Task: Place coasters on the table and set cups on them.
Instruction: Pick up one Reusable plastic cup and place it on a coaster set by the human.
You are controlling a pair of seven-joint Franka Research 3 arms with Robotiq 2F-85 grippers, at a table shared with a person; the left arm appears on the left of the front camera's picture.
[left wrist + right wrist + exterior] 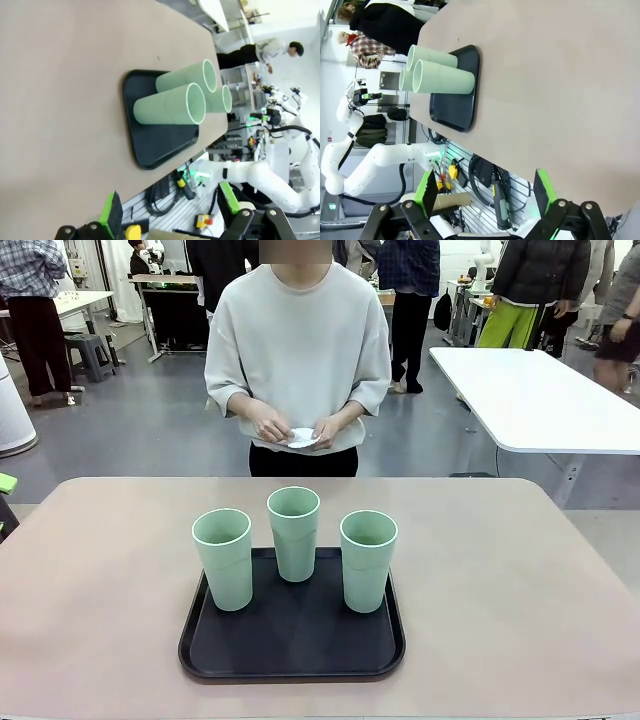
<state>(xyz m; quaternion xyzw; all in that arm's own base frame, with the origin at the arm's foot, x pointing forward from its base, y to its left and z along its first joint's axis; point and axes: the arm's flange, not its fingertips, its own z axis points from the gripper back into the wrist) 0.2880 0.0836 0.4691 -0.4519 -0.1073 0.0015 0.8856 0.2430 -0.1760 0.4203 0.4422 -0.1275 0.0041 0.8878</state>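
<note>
Three mint-green cups stand upright on a black tray at the near middle of the beige table. Across the table a person holds the white coasters in both hands at waist height. In the left wrist view my left gripper is open and holds nothing, back off the table's near edge, with the cups and tray ahead. My right gripper is likewise open with nothing in it, facing the cups and tray from the other side.
A white table stands behind at the right, and people stand farther back. The tabletop around the tray is bare on both sides. Cables and tools hang below the table's near edge. Each wrist view shows the other white arm.
</note>
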